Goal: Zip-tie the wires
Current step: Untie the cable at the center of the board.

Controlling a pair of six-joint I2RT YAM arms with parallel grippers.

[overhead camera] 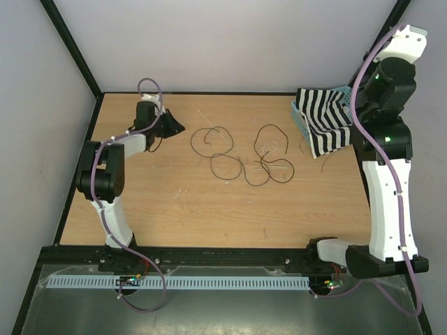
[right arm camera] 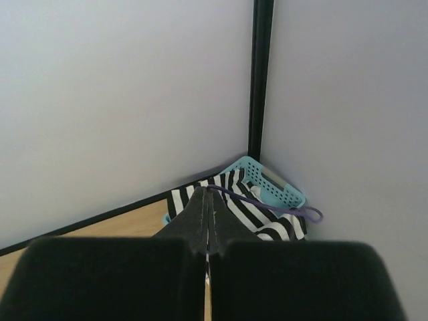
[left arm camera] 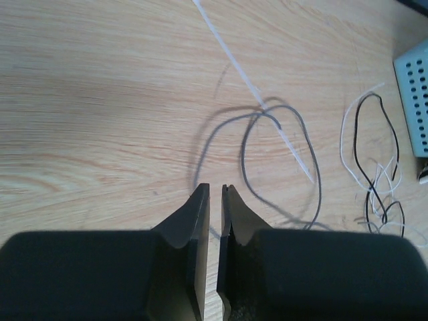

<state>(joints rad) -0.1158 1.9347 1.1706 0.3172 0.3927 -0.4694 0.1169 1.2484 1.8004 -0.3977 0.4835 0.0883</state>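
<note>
The wires (overhead camera: 241, 157) lie in thin black and pale loops in the middle of the wooden table. In the left wrist view a dark loop (left arm camera: 309, 167) lies just ahead of my fingers, and more black and pale strands (left arm camera: 374, 167) lie to the right. A white zip tie (left arm camera: 267, 107) lies flat across that loop. My left gripper (overhead camera: 171, 125) (left arm camera: 215, 188) is low over the table to the left of the wires, jaws together with a thin gap, holding nothing. My right gripper (right arm camera: 208, 192) is shut on a thin purple strand, raised high over the back right corner.
A teal basket (overhead camera: 300, 120) with a black-and-white striped cloth (overhead camera: 327, 122) stands at the back right; it also shows in the right wrist view (right arm camera: 277, 184) and at the left wrist view's edge (left arm camera: 414, 100). The purple strand crosses it in the right wrist view. Walls enclose the table.
</note>
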